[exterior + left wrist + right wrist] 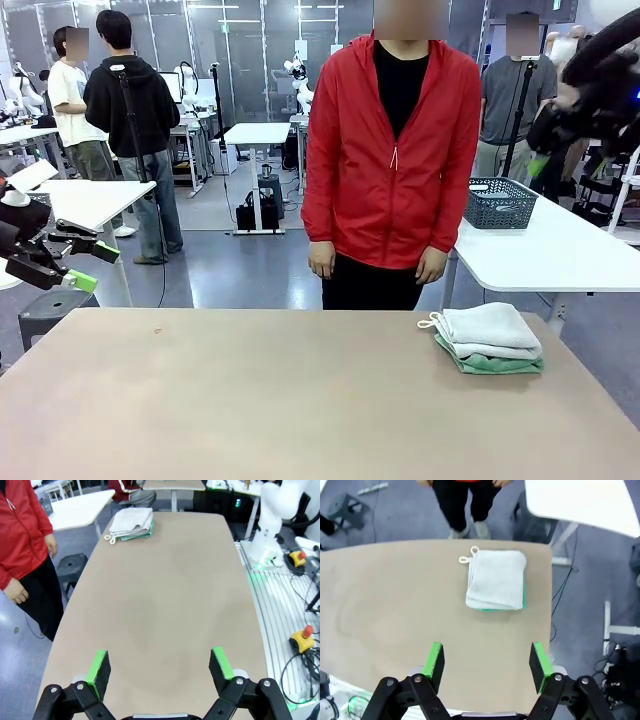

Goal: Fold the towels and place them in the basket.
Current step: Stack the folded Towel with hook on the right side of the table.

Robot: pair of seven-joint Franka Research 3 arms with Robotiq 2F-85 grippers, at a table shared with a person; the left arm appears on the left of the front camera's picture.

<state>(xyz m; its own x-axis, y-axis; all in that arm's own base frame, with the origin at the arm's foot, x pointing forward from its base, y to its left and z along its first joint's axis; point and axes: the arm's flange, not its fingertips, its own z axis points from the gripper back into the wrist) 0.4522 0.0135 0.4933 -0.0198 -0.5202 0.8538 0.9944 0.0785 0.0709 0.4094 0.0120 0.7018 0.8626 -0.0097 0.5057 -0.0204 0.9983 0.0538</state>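
Green-padded left gripper (92, 266) is hovering off the table's (250, 400) near-left edge, pointing toward the right with its fingers spread wide and nothing between them. From its own wrist camera the left gripper (161, 666) is looking down the length of the bare tabletop (165, 595) — pads apart, empty.

Right gripper (540, 160) is hanging high at the far right in the front view, dark and partly cut off by the frame, so its jaws cannot be read there. Its wrist camera is settling the matter: the right gripper (487, 661) is pointing down at a slant from above the table's right end, fingers standing apart, holding nothing.

Folded towels (489, 338) are lying stacked near the table's far-right corner, cream-white on top of mint green, a small loop sticking out toward the left. The right wrist view is showing the stack (496, 580) from overhead, with just a green sliver peeking past the white.

Wire basket (500, 203) is sitting on a separate white table (560, 255) behind, well apart from the towels — the front view is giving this. A person in a red jacket (392, 150) is standing at the far side, both hands hanging down.
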